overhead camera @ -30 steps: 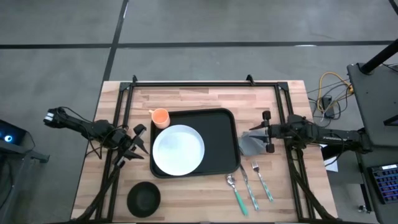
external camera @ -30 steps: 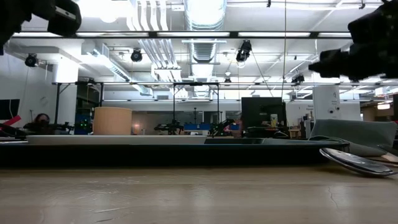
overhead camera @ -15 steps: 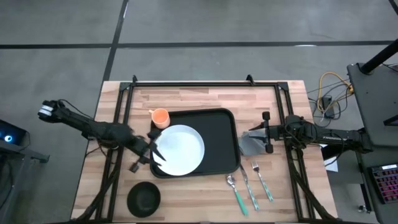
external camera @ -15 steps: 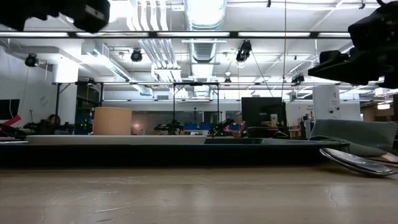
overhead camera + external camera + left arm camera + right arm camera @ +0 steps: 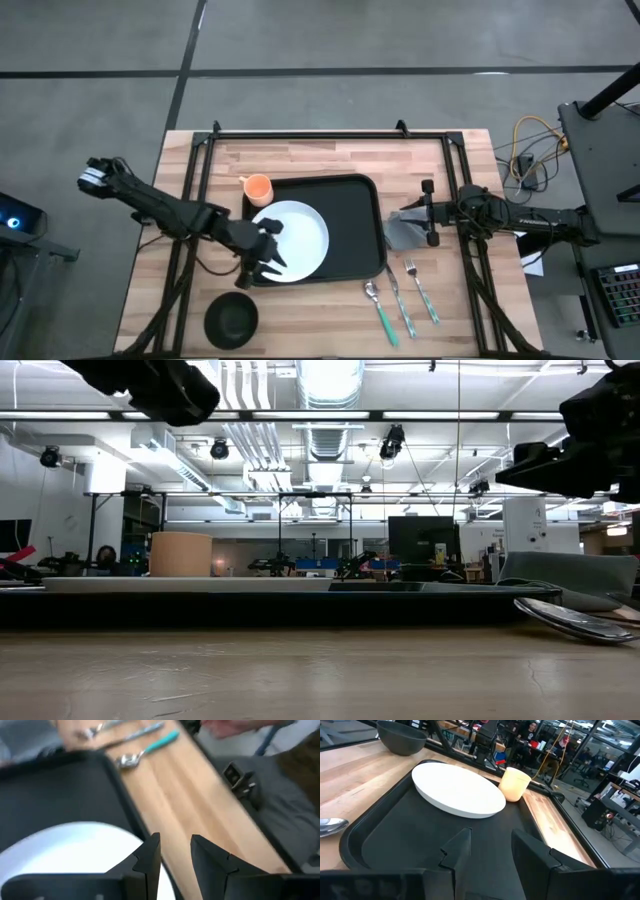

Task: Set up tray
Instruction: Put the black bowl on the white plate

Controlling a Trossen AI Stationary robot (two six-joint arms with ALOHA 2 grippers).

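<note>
The black tray lies mid-table, and the white plate rests flat in its left half. My left gripper hovers open over the plate's near left rim. In the left wrist view, the left gripper has its fingers above the plate where it meets the tray. The low view shows the left gripper well above the table. My right gripper is open, just right of the tray, above the grey napkin. It faces the tray and the plate.
An orange cup stands at the tray's far left corner. A black bowl sits near the table's near edge, left of centre. Teal-handled cutlery lies right of the tray's near corner. A black frame edges the table's sides and far edge.
My left gripper has travelled from beside the tray's left edge toward the right and near edge. It now stands over the plate's near left rim. The right arm, plate and tray have kept still.
</note>
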